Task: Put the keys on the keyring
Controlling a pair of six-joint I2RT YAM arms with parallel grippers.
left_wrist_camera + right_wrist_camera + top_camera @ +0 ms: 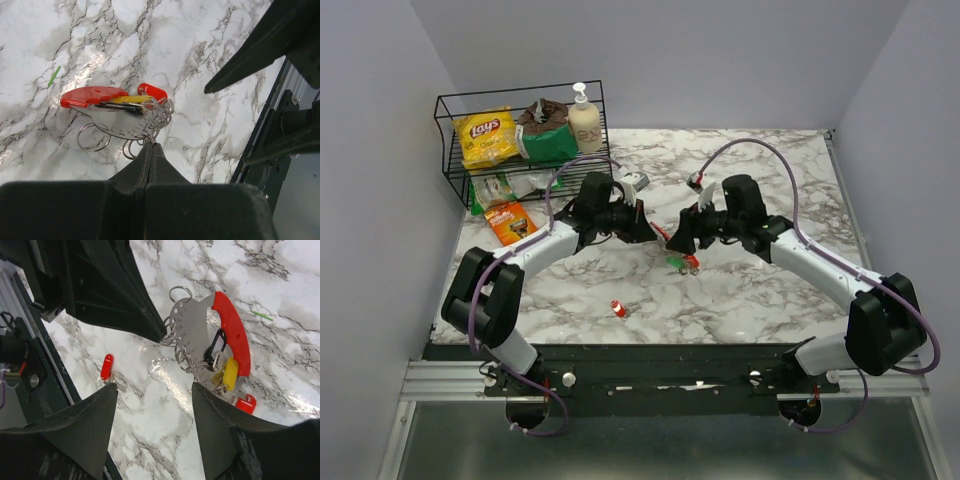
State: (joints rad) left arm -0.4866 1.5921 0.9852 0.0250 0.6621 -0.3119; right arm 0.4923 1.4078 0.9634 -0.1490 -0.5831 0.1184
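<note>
**Enclosure walls** (670, 60): plain pale lilac-grey panels along the far, left and right edges of the surface.

**Surface** (760, 290): white marble pattern with grey veins, glossy.

**Left arm** (535, 250): base at the near-left corner, elbow raised above it. The forearm slants inward to the middle of the surface, with a purple cable looped alongside.

**Right arm** (820, 262): mirrored pose from the near-right corner, forearm slanting inward to face the other.

**Wire basket** (455, 150): black, at the far-left corner. It holds a yellow Lay's bag (485, 135), a green bag (552, 142) and a pump bottle (585, 120).

**Left end effector** (150, 147): fingers pressed fully together, pinching the small wire rings at the edge of the keyring's plate.

**Right end effector** (155, 386): fingers spread wide with nothing between them. One tip is just beside the keyring's hanging keys.

**Orange packet** (510, 220): flat on the surface, just nearward of the basket.

**Keyring** (232, 332): red curved grip on a silvery perforated plate fringed with wire rings. It sits mid-surface between the two end effectors.

**Yellow key** (230, 372): on the keyring, beside a black tag (216, 345).

**Red key** (246, 404): just beside the yellow one. Whether it is attached or lying loose cannot be told.

**Green key** (675, 264): beside the right end effector, seen only from the top view.

**Loose red key** (618, 308): on the surface toward the near edge, well apart from the keyring.

**Green sliver** (54, 76): thin, lying on the surface.
</note>
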